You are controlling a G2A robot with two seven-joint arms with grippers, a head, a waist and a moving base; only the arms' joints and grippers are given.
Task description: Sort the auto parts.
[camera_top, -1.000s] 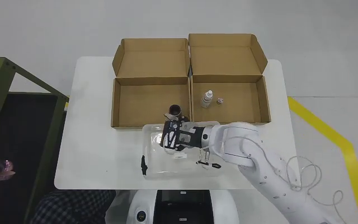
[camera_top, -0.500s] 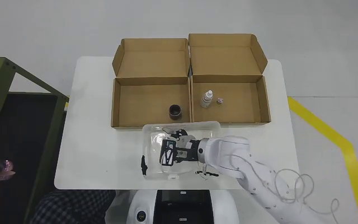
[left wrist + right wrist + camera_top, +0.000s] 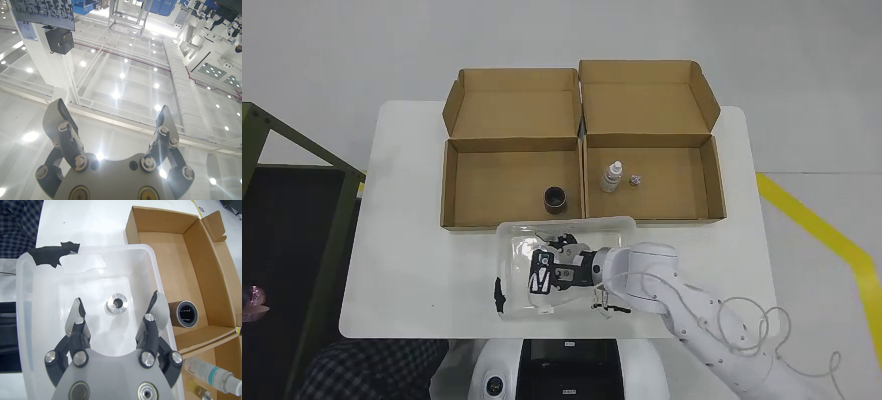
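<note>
White table (image 3: 402, 200), two open cardboard boxes at the far side, clear bin (image 3: 510, 232) at the near edge.

Left gripper (image 3: 111, 105): fingers spread wide, nothing between them, pointing up at ceiling lights. Not part of this step.

Bin's left end has a scrap of black tape (image 3: 53, 253) on the rim. Right gripper (image 3: 117, 297) hovers above the bin, fingers open and empty. Metal ring (image 3: 117, 303) lies flat on the bin floor, bore up, ahead of the fingertips and roughly centred between them. No contact yet as far as I can tell.

Step in hand, my read: pick the ring.
- Line-up looks good. Go straight down, no sideways correction.
- One finger (image 3: 157, 306) is close to the bin wall on the box side. Keep it off the wall or the bin will slide.
- Get the pads low enough to grip the ring's outer wall, not its top edge.
- Smooth metal, short part: likely to slip or tip. Close slowly and check the hold before lifting.
- Lift above the rim before moving toward the boxes.

Left box (image 3: 510, 188) holds a bearing (image 3: 186, 314) standing upright near the wall next to the bin. Right box (image 3: 672, 185) holds a bottle (image 3: 612, 177) and a small part (image 3: 635, 180) beside it.

Ring probably goes with the bearing in the left box, but that's a guess. If so, drop it well away from the bearing.
</note>
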